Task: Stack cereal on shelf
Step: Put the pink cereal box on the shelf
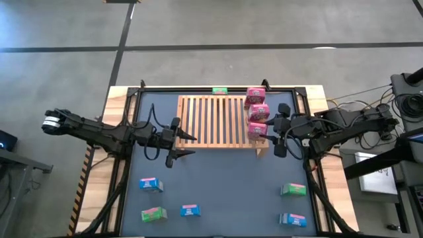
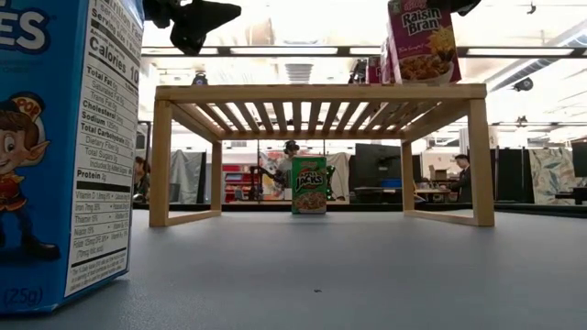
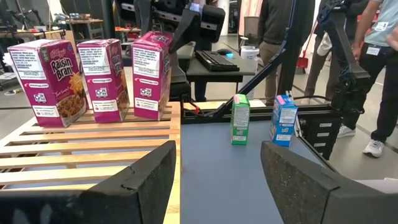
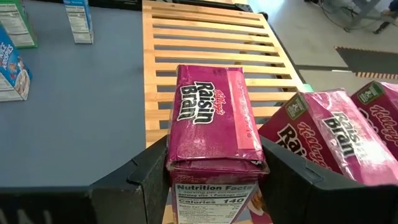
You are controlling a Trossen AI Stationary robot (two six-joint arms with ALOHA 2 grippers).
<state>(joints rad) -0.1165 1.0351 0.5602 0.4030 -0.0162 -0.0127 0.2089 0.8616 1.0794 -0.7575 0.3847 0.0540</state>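
Dark grey tabletop (image 1: 225, 185) under wooden shelf (image 1: 215, 122); busy workshop beyond.

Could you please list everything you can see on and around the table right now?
shelf: one, light wood, slatted, at the back middle of the table.
pink cereal boxes: three, in a row along the shelf's right edge.
green cereal boxes: three; front left, right side, behind the shelf.
blue cereal boxes: three; two front left, one front right.
table: one, dark grey.
people: at least two, standing beyond the table.
left gripper: open, empty, at the shelf's left front corner.
right gripper: closed on the front pink box.
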